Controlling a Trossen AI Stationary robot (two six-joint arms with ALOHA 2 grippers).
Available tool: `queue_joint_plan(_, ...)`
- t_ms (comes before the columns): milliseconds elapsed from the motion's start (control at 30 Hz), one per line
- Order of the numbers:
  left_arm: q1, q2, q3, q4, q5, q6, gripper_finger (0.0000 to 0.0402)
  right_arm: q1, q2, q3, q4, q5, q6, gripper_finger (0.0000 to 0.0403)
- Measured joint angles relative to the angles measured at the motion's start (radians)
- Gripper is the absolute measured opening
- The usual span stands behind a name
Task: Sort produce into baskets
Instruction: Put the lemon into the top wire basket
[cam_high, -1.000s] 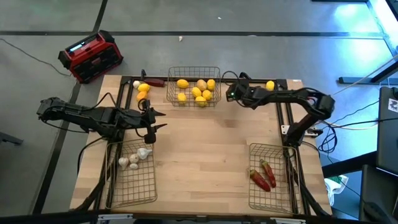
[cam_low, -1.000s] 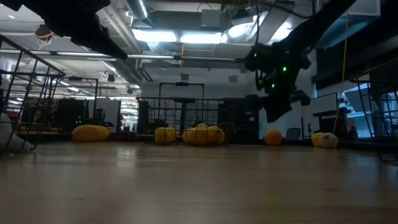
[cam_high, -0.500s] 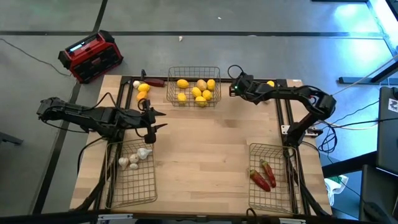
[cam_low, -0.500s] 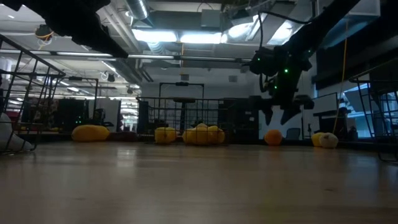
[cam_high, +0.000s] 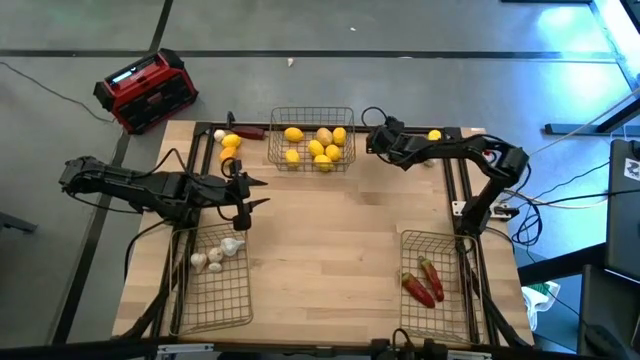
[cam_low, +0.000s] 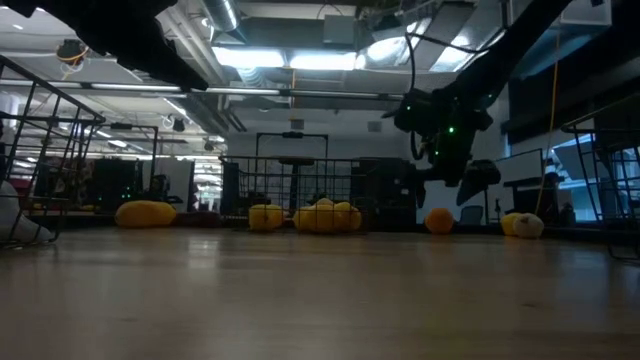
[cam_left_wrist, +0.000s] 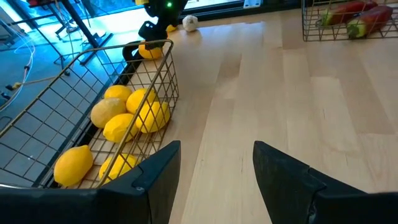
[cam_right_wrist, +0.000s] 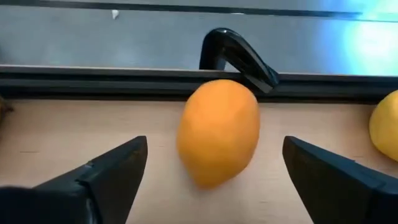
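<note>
An orange fruit (cam_right_wrist: 218, 130) lies on the table's far edge, beyond the spread fingers of the right gripper (cam_right_wrist: 214, 177), whose jaws stand wide open above and short of it. Beside it, the far wire basket (cam_high: 311, 139) holds yellow lemons (cam_high: 318, 148). The left gripper (cam_high: 247, 194), jaws open and empty, hovers over bare table beyond the near-left basket (cam_high: 212, 280) of garlic bulbs (cam_high: 215, 257). Red chilies (cam_high: 424, 281) lie in the near-right basket (cam_high: 436, 283).

readable text: none | labels: none | signs: none
</note>
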Motion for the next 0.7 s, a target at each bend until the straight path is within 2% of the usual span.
queue_joint_plan(367,0.0,0.0,0.0,0.0,0.0,0.0,0.0198,-0.035,0.073,0.0,0.06,0.036,-0.002,0.0369)
queue_joint_plan(700,0.0,0.0,0.0,0.0,0.0,0.001,0.0198,-0.032,0.089,0.0,0.069,0.026,-0.001,0.0293)
